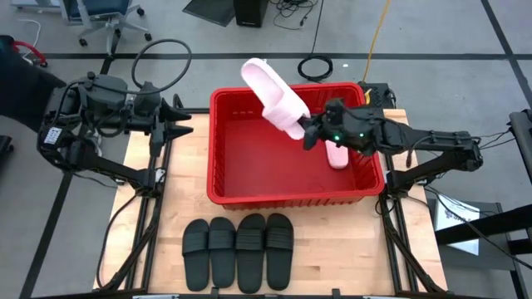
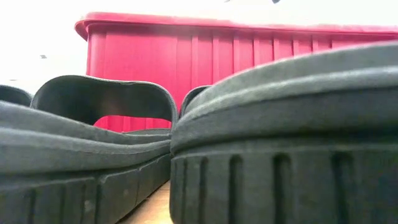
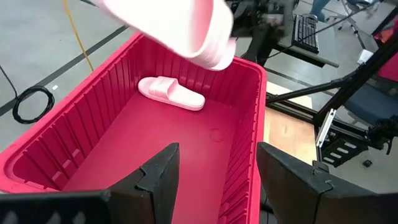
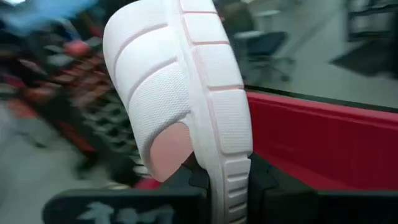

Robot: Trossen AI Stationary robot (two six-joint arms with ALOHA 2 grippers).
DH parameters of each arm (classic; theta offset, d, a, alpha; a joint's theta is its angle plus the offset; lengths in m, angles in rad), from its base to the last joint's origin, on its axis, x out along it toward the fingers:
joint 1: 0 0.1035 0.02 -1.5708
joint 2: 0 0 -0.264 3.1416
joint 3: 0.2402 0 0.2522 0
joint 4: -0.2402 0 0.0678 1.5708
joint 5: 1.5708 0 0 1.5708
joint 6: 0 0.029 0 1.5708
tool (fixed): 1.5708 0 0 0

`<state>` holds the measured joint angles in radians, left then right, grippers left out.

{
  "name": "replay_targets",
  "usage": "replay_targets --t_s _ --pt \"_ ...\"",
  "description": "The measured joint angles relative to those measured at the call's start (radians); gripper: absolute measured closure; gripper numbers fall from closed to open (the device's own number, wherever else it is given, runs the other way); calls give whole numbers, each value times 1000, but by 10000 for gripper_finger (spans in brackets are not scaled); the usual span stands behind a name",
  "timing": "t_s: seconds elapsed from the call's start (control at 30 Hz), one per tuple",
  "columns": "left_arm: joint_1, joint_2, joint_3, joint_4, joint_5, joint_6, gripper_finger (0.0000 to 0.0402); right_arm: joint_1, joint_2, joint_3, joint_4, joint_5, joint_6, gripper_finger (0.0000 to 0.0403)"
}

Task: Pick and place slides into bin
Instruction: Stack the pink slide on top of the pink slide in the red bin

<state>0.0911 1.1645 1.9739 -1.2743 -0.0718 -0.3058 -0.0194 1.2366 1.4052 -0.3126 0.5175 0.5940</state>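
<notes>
A pale pink slide (image 1: 274, 95) is up in the air over the red bin (image 1: 218, 149), with my right gripper (image 1: 309, 133) shut on it above the bin's right half. A second pink slide (image 1: 337, 154) lies flat on the bin's floor by the right wall and also shows in the left wrist view (image 3: 171, 93). Several black slides (image 1: 237, 249) lie side by side on the table in front of the bin. My left gripper (image 1: 179, 120) waits open, left of the bin and above its rim; its fingers (image 3: 158, 171) have nothing between them. My right gripper pinches the pink slide between its two fingers at one end, on the ribbed edge of the sole (image 4: 229, 180). The fingers come nearly level from the table's right. The slide sticks out past them toward the far left, tilted up, lifted clear of the bin.
The bin (image 2: 249, 56) fills the table's middle, its rim well above the wooden top (image 1: 158, 191). The row of black slides (image 2: 280, 124) takes up the near edge. Cables and chair legs lie on the floor beyond the far edge.
</notes>
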Motion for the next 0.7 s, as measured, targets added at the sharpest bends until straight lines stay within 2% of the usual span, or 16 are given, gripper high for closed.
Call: replay_targets --t_s 0.2,0.33,0.5,0.7 --pt "0 0 0 0 35 50 195 12 0 0 110 -53 81 377" --pt "0 6 0 8 38 87 195 28 -1 0 180 -123 62 377" --pt "0 27 0 123 52 86 195 36 1 0 189 -275 51 377" --pt "0 76 0 209 106 42 195 57 2 0 188 -326 25 377"
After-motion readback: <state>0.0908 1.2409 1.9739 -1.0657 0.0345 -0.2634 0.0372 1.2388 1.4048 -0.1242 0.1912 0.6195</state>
